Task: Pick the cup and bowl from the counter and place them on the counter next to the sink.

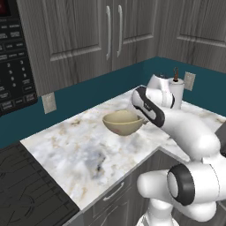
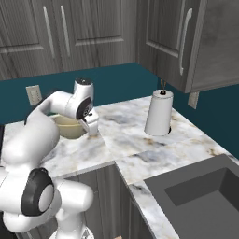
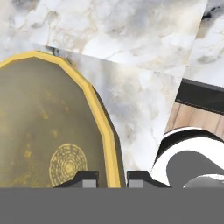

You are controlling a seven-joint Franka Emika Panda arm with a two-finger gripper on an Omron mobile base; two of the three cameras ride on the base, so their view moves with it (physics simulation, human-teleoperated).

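One bowl (image 1: 122, 122) above the counter (image 1: 75, 150), lifted clear (shadow beneath), rim pinched between the two fingertips (image 3: 83, 178) of the single gripper (image 3: 112, 178), jaws drawn narrow around that rim. One white paper-towel roll (image 2: 158, 113) upright on the same counter, well apart from the bowl. One sink (image 2: 200, 196) at lower right of the right base view. One black stovetop (image 1: 26, 194) at far left.

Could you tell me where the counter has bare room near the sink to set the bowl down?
Bare counter lies between the paper-towel roll and the sink, and along the front edge left of it. The crowded spot is by the back wall, where the gripper straddles the bowl's rim.
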